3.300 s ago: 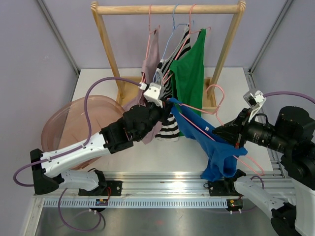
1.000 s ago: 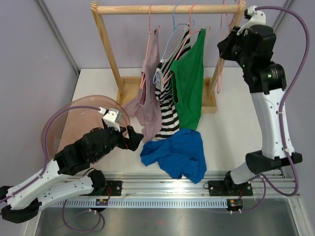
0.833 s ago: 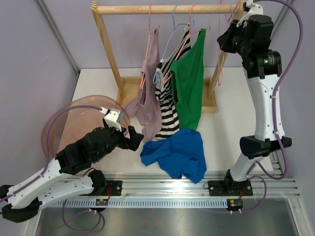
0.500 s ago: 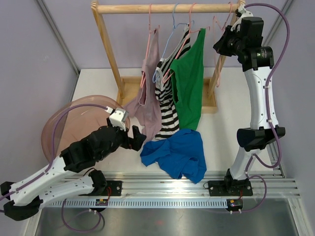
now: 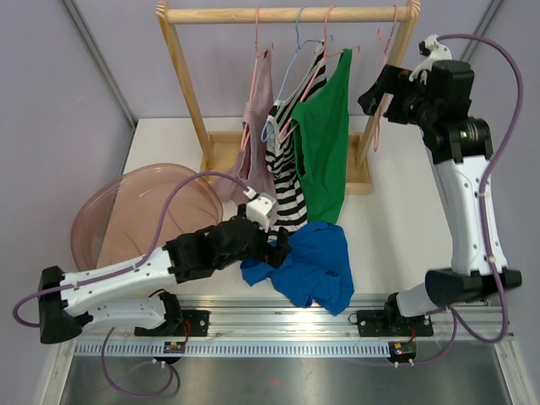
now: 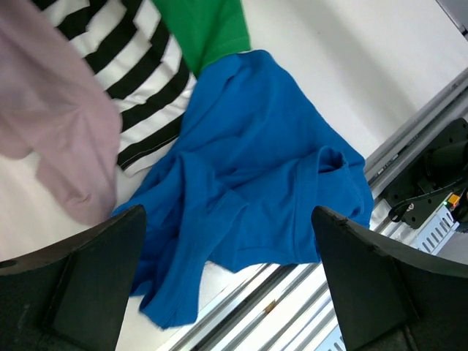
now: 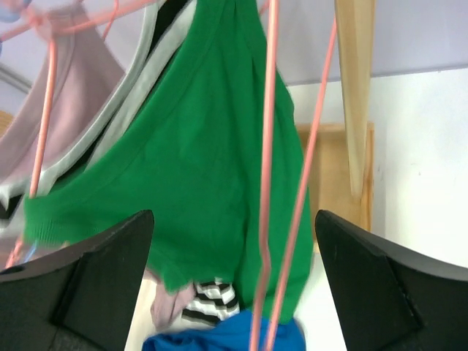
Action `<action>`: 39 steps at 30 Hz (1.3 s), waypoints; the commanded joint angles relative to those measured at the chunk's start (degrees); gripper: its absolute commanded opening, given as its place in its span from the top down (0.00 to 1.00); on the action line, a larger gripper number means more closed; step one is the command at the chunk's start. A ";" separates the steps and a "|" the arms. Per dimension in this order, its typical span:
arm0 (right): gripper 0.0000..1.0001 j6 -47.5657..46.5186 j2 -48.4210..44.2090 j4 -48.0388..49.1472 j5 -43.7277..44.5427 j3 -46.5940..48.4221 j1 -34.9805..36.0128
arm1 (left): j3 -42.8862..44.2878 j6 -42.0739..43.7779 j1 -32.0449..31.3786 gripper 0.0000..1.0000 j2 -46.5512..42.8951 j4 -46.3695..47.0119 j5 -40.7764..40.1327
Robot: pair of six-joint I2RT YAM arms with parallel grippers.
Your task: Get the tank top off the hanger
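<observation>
The blue tank top [image 5: 308, 266] lies crumpled on the white table near the front rail, free of any hanger. In the left wrist view the tank top [image 6: 256, 183] fills the middle, and my left gripper [image 6: 227, 213] hovers open well above it. From above, the left gripper [image 5: 280, 246] sits at the garment's left edge. An empty pink hanger [image 5: 381, 84] hangs from the right end of the wooden rod. My right gripper [image 5: 374, 91] is raised beside it, open. In the right wrist view the hanger's [image 7: 268, 146] wires run between the spread jaws of the right gripper [image 7: 234, 216], untouched.
A wooden clothes rack [image 5: 287, 14] stands at the back with a mauve top [image 5: 257, 110], a striped top [image 5: 287, 169] and a green top [image 5: 325, 143] on hangers. A pink translucent basin [image 5: 139, 215] sits at the left. The metal rail [image 5: 287, 308] runs along the front edge.
My right gripper has opened and let go of the pink hanger now hanging on the rod. My left arm has reached right to the blue tank top.
</observation>
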 commanded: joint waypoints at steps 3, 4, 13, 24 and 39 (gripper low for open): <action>0.01 1.93 -24.02 15.01 -1.25 -22.65 -0.13 | 3.83 2.92 -4.37 0.01 13.28 10.83 1.50; 0.00 2.20 -26.86 16.18 -0.89 -29.65 -0.13 | 4.88 3.10 -4.90 0.01 15.49 10.74 1.51; 0.00 -0.18 -43.93 10.47 7.02 -42.54 -0.04 | 15.00 3.02 -8.86 0.01 34.49 9.34 1.59; 0.01 1.06 -48.78 13.02 3.51 -45.19 -0.04 | 13.07 -4.27 -9.39 0.01 46.54 7.93 1.42; 0.00 1.15 -49.04 13.73 1.57 -45.20 -0.13 | 9.81 -5.60 -9.65 1.00 38.75 3.72 -4.62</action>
